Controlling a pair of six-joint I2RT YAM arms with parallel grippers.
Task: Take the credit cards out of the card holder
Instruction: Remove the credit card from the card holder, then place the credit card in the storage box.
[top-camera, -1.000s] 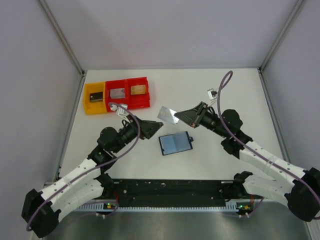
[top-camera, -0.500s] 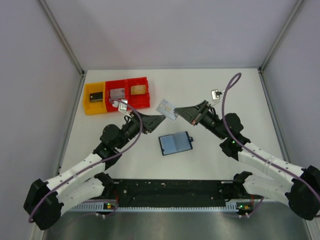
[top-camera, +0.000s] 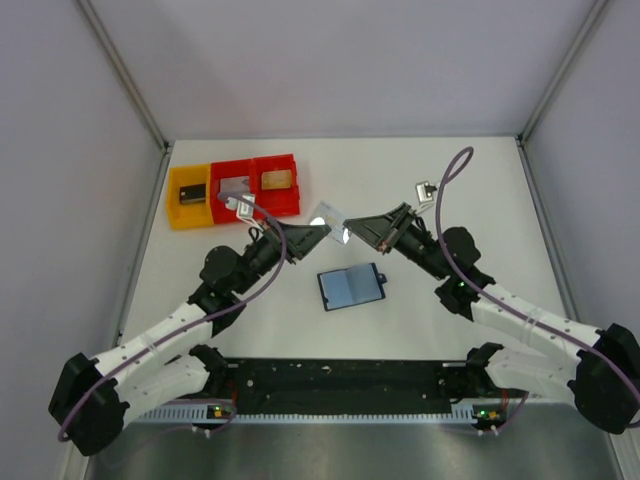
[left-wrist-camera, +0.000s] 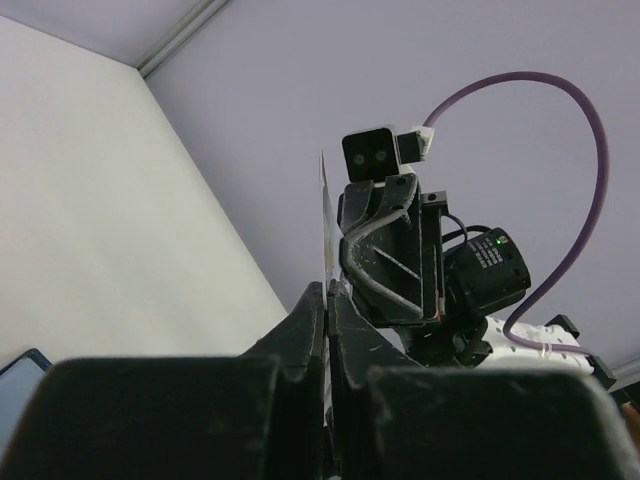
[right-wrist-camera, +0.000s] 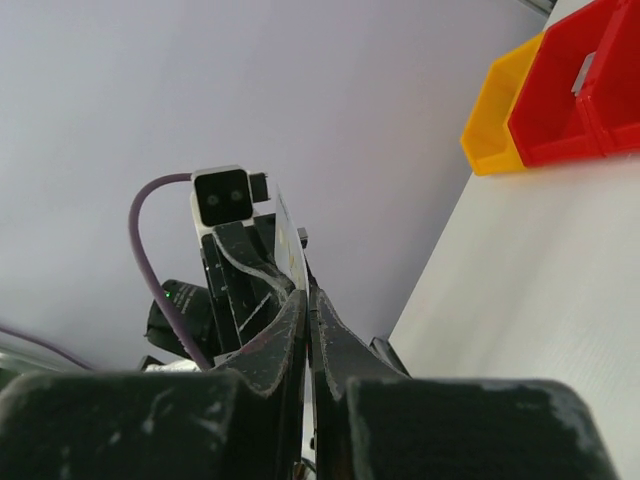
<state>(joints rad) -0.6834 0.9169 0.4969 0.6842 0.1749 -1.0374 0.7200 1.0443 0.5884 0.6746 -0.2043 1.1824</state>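
Across the table (top-camera: 470, 170), I log from my console, largest first:
– bins (top-camera: 282, 206), far left: one yellow and two red compartments, each holding a flat card-like piece. They sit well apart from the work and block nothing.
– left end effector (top-camera: 322, 233): fingers together, clamped on the card, clear of the table.
– right end effector (top-camera: 352, 229): clamped on the same card from the opposite side, tip to tip with the left. I read this as a mid-air handover.
– holder (top-camera: 351, 287): open and flat near the table's centre, just nearer the bases than both end effectors, touched by neither. Whether its pockets hold more cards I cannot tell.
– card (top-camera: 326, 214): out of the holder, aloft between the two. I judge one extraction done; setting it down, perhaps in a bin, is left.
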